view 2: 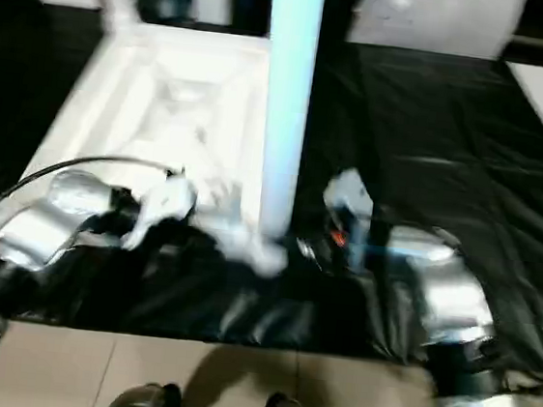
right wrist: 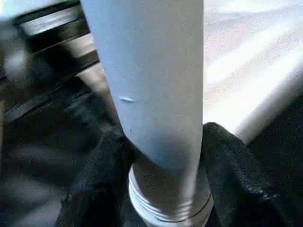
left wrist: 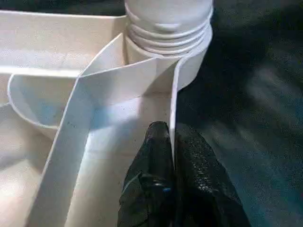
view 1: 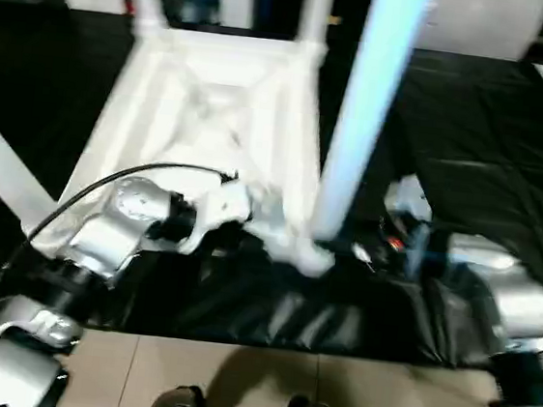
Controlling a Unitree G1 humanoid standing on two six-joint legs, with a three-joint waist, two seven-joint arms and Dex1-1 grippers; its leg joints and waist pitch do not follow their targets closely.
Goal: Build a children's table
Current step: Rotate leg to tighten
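Upturned white plastic children's table (view 1: 214,100) fills the upper centre of the frame. One upright white tubular leg (view 1: 369,107) blocks passage at its near right corner socket; further legs stand at the far corners. Black-covered counter (view 1: 492,139) at right lies open.

Your left gripper (left wrist: 173,142) pinched shut on the thin outer wall of the children's table (left wrist: 94,90), close beside the corner socket, threaded leg end (left wrist: 168,23) seated there, black cover (left wrist: 255,104) beyond.
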